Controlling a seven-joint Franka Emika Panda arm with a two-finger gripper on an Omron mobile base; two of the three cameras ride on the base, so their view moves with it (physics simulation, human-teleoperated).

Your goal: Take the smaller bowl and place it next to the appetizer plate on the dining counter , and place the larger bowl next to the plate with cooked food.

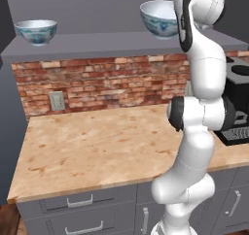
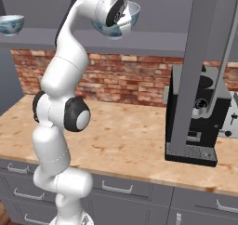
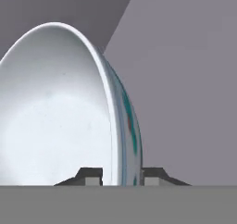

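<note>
Two blue-green patterned white bowls stand on a grey shelf (image 1: 97, 43) above the brick wall. The smaller bowl (image 1: 35, 31) (image 2: 9, 24) sits at the shelf's left end, away from the arm. The larger bowl (image 1: 158, 18) (image 2: 133, 16) is at the right, wider and deeper. My gripper (image 3: 121, 176) reaches up to it, and in the hand view the bowl's wall (image 3: 55, 116) stands between the two fingertips, one inside the pale bowl and one against the painted outside. The jaws are open around that rim. The plates and the dining counter are out of view.
Below the shelf a light wood counter (image 1: 97, 146) runs over grey drawers. A black coffee machine (image 2: 193, 112) (image 1: 238, 103) stands on it at the right, with a toaster (image 2: 231, 121) beyond. A wall socket (image 1: 57, 100) sits in the brick. My arm stands in front of the counter's right half.
</note>
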